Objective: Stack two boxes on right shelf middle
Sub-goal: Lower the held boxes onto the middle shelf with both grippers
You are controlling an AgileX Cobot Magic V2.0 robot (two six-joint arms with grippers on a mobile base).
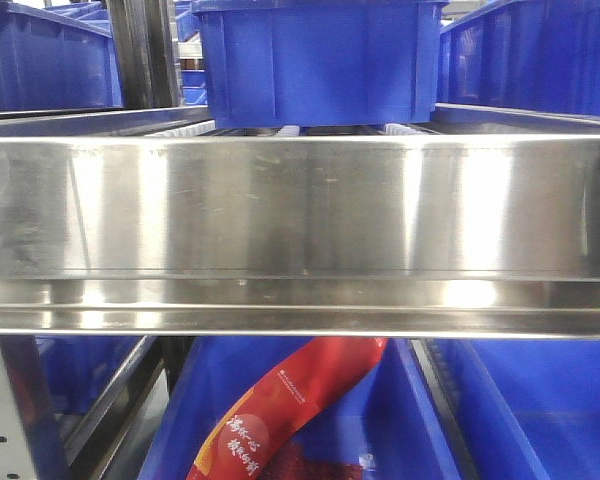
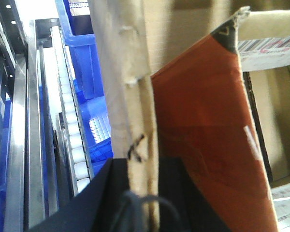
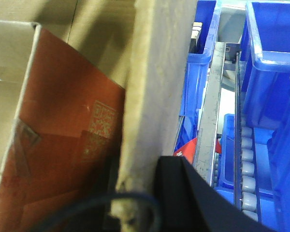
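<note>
Left pincer [image 2: 135,203]: clamped on carton wall [image 2: 130,96]. Right pincer [image 3: 135,203]: clamped on opposite wall [image 3: 154,96]. Box with red insert [image 2: 203,135] held between both arms. Beyond: steel shelf lip [image 1: 300,210], blue bins [image 1: 320,60]. Advice: lift evenly, clear lip, keep level.

Blue bin [image 1: 320,50] on upper level; red printed bag [image 1: 290,410] inside lower blue bin [image 1: 420,420].

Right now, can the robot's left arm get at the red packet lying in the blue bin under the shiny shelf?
Probably not. The left gripper looks busy clamping a cardboard box wall, and the steel shelf lip hangs above the red packet in its blue bin.
</note>
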